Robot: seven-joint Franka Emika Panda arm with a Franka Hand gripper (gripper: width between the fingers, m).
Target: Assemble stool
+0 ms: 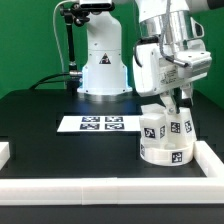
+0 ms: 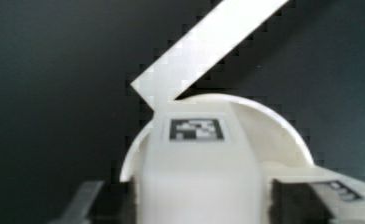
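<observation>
The stool's round white seat (image 1: 165, 152) lies on the black table in the corner formed by the white rails. It carries tags on its side. One blocky white leg (image 1: 152, 127) stands upright on it. A second leg (image 1: 181, 124) stands beside the first, with my gripper (image 1: 178, 106) shut on its top. In the wrist view this held leg (image 2: 205, 150) fills the space between my two dark fingers (image 2: 94, 200), with a square tag on its side. I cannot tell how it sits on the seat.
White border rails (image 1: 110, 190) run along the front and the exterior view's right (image 1: 215, 160); one crosses the wrist view (image 2: 214, 50). The marker board (image 1: 98, 124) lies flat mid-table. The robot's white base (image 1: 103, 70) stands behind it.
</observation>
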